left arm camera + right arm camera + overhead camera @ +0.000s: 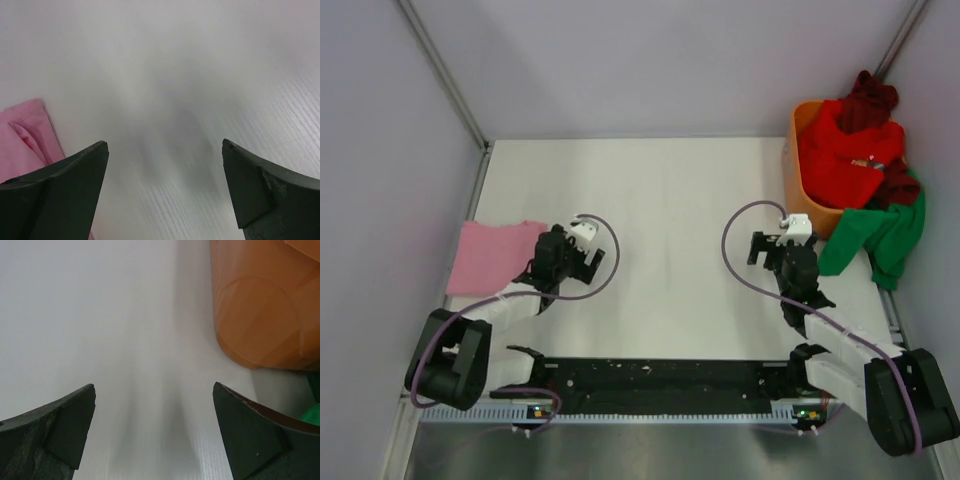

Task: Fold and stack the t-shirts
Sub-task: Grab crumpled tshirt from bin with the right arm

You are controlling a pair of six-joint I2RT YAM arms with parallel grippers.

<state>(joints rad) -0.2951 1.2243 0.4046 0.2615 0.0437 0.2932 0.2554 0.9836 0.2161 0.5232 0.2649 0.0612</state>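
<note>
White table [660,190] boxed in by plain pale lilac walls [650,60].

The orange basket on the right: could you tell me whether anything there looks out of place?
Yes. The green t-shirt hangs out over the near side of the basket onto the table, and the red t-shirt and maroon t-shirt are heaped unfolded above its rim.

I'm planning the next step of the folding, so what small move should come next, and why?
Probably raise the right arm and move it forward to the red t-shirt, which lies heaped in the orange basket close by. Its jaws stand open and empty, and one pink t-shirt already lies folded at the left.
</note>
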